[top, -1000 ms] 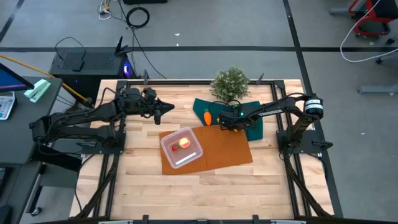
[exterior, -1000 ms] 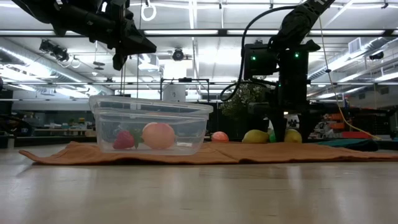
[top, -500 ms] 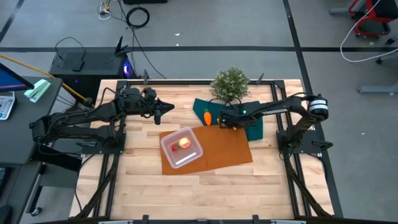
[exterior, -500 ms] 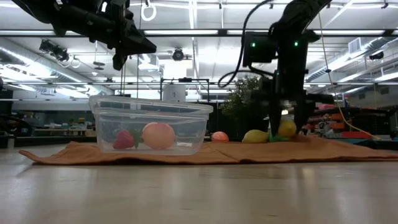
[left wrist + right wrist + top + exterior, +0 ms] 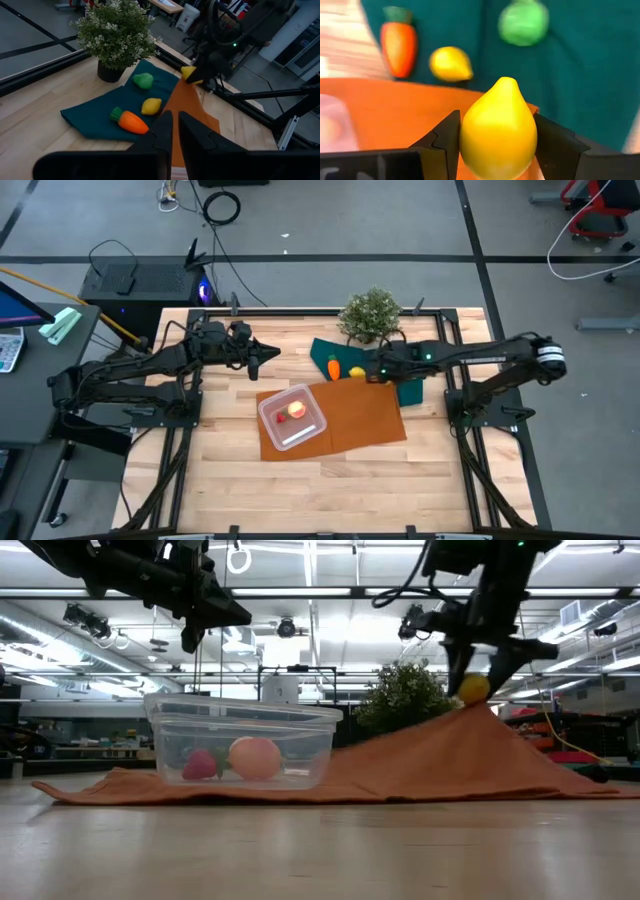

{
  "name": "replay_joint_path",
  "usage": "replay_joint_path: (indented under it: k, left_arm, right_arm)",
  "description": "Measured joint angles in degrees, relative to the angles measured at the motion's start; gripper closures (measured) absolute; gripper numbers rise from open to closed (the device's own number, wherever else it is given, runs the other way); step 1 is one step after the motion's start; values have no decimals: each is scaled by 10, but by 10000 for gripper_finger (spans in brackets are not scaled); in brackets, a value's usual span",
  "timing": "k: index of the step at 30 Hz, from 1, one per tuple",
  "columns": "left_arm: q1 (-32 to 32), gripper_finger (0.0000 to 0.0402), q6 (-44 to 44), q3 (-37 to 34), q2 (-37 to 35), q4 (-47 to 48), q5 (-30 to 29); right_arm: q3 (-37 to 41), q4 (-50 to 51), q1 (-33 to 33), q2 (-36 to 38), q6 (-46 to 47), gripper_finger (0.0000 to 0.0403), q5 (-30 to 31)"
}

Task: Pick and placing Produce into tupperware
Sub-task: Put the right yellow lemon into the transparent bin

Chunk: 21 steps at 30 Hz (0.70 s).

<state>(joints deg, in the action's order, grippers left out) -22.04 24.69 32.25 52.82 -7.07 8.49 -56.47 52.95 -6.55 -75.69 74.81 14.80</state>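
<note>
The left gripper point(image 5: 268, 354) is held idle above the bare wood left of the cloths, fingers pressed together with nothing between them. Just right and nearer, the clear container point(image 5: 293, 417) sits on the left part of the orange cloth point(image 5: 365, 420), with a pale peach-red fruit point(image 5: 255, 757) and a small red piece point(image 5: 200, 764) already inside. Farther back, on the dark green cloth point(image 5: 95, 112), the carrot point(image 5: 131, 121), a second lemon point(image 5: 151, 106) and the green ball point(image 5: 143, 80) are left loose, near the potted plant point(image 5: 371, 313). At the right, the right gripper point(image 5: 497, 145) is closed around a yellow lemon point(image 5: 499, 131), raised off the table over the far edge of the orange cloth. In the low view the orange cloth is pulled up into a peak under the lemon, so a fold appears to be caught with it, though the pinch itself cannot be made out. The step in hand is judged to be the carry of the lemon after pickup. Next, a move left and nearer to above the container is called for, then a release inside it; if the cloth is truly snagged, the container may be dragged or tipped, so the cloth would need to be freed first.
</note>
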Motion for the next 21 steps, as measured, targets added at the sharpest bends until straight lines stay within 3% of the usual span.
replay_joint_path:
  k: [6,21]
  left_arm:
    - [0,365,0,0,0,0,0]
    - [0,361,1,0,0,0,0]
  right_arm:
    - [0,79,0,21,-9,239,4]
    - [0,57,0,14,-21,238,-18]
